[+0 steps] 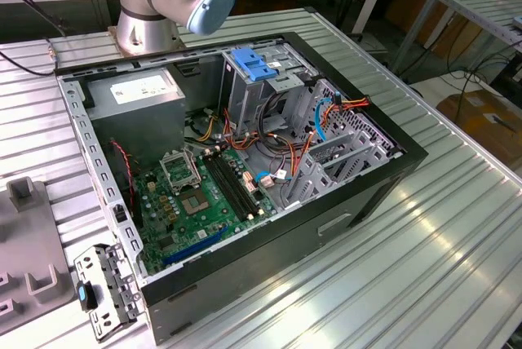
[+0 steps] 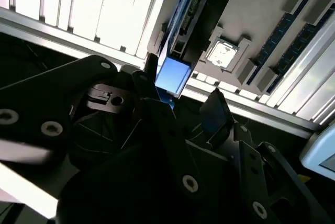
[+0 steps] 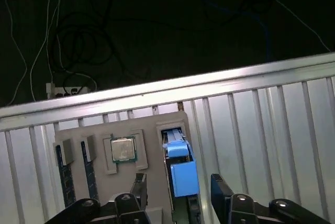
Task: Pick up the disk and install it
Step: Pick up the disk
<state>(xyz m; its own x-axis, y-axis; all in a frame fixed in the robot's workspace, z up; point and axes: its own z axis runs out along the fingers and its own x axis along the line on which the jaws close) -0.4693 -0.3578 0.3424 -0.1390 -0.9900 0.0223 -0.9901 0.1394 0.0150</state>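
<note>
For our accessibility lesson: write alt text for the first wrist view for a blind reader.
The open tool straddles the blue-railed disk, which stands on edge in a grey tray. A processor chip sits in the tray beside it, all on a ribbed metal table.

Silver arm (image 1: 145, 16), pale-blue joint cap (image 1: 214, 2); black end effector (image 2: 180, 92), silver screws.
</note>
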